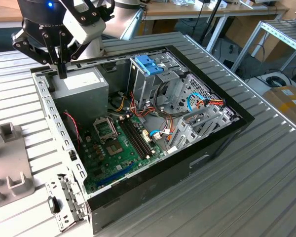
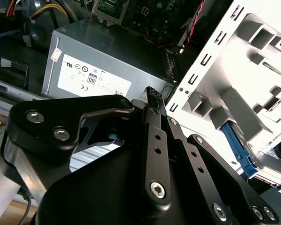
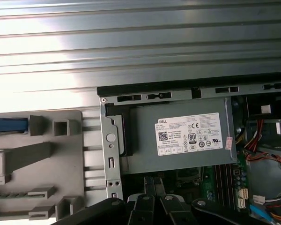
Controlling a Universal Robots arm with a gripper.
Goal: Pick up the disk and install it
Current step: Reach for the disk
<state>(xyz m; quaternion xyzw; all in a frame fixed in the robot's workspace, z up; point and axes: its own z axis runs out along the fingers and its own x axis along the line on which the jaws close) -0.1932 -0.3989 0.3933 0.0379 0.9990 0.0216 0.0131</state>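
Disk: what shows of it is its blue rail (image 3: 8,125), lying in a grey tray outside the computer case, at the tray's end away from the case; in the second wrist view the rail (image 2: 235,145) runs under the tray's pale ribs. Whether the dark body sits there too, I cannot tell.
Tray: a grey moulded holder (image 1: 10,168) with posts and slots, flat on the table and just beside the computer case's outer wall; it is pale in the second wrist view (image 2: 243,70).
Gripper: black, with its two fingers brought together and nothing between them (image 1: 62,74); it hangs over the case's corner next to the tray, above the power supply's edge, apart from the disk. Both wrist views show the closed fingers (image 2: 152,93) (image 3: 153,183).
Computer case: black, lying open on its side (image 1: 207,148).
Power supply: a grey box with a white label (image 1: 81,89), inside the case at the gripper's corner.
Circuit board: green (image 1: 118,148), on the case floor beside the power supply.
Blue latch: on the metal cage at the case's far side from the tray (image 1: 149,64).
Table: ribbed metal (image 1: 266,177) under the case.
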